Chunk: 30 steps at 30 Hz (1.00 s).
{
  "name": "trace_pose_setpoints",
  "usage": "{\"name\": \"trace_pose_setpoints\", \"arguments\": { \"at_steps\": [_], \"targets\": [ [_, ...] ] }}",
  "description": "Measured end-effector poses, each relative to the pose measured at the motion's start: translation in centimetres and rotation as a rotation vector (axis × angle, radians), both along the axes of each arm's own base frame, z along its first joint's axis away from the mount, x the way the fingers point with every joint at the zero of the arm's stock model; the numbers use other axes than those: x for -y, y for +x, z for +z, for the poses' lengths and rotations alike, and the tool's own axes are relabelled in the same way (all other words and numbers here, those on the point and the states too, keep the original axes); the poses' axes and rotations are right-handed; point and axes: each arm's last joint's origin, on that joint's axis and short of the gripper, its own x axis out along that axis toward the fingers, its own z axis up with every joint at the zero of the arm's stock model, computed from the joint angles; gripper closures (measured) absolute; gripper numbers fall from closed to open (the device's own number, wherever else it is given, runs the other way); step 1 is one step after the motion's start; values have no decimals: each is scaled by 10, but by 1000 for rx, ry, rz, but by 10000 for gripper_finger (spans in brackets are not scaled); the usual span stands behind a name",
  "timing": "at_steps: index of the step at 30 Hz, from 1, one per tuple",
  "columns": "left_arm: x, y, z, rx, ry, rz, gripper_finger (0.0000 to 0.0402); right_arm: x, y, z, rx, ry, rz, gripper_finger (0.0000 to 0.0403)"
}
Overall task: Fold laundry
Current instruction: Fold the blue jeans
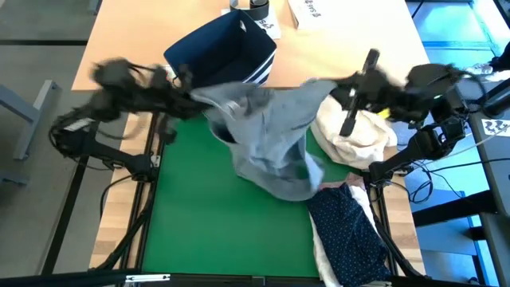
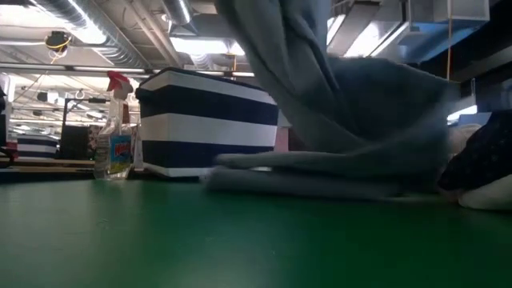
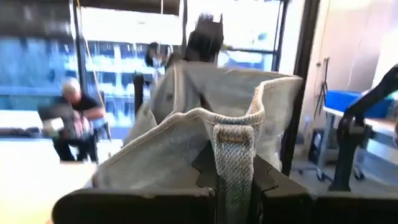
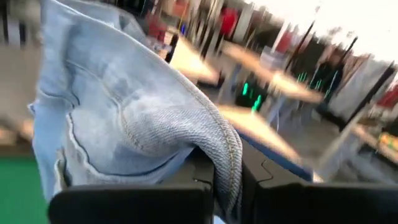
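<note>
Open green mat [image 1: 207,223] in front (striped bin [image 1: 227,52] behind the hanging jeans [image 1: 271,135]).

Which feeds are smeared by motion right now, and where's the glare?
High view: both arms smear, the left pincer worst; the blue jeans stay readable. Right wrist view: the background streaks behind sharp denim. Left wrist view: bright windows wash out behind the waistband. Low view: dim, the moving jeans soft.

You are seeing light blue jeans [image 1: 271,135], a navy white-striped bin [image 1: 219,49], a green mat [image 1: 215,231], a cream bundle [image 1: 355,131], and a navy white-dotted shirt [image 1: 347,231].
</note>
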Motion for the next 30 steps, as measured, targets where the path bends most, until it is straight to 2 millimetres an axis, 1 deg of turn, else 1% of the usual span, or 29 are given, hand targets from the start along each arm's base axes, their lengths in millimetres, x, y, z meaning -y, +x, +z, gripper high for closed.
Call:
{"name": "trace_pose_setpoints", "arguments": {
  "at_steps": [3,8,11,14,16,18,21,23,27,30],
  "targets": [
    [4,-26,41,103,41,7,385,0,0,17,158,-28,2,379],
    [9,-60,92,303,74,13,385,0,-5,45,456,-16,9,379],
    [10,-72,114,424,92,15,384,0,-10,60,628,-18,30,379],
    [11,-73,131,529,113,7,384,-2,-16,72,780,-53,109,379],
    [11,-70,139,584,136,-10,384,-3,-21,77,866,-73,170,379],
    [11,-61,142,664,163,-38,384,-4,-24,81,932,-84,230,379],
    [9,-50,144,708,169,-58,384,-5,-29,86,1016,-35,318,379],
    [9,-45,146,758,185,-59,384,-7,-27,87,1063,19,381,379],
    [8,-39,147,817,243,-59,384,-9,-27,87,1067,86,523,379],
    [8,-39,147,822,274,-39,384,-10,-25,85,1039,115,542,379]
  ]
}}
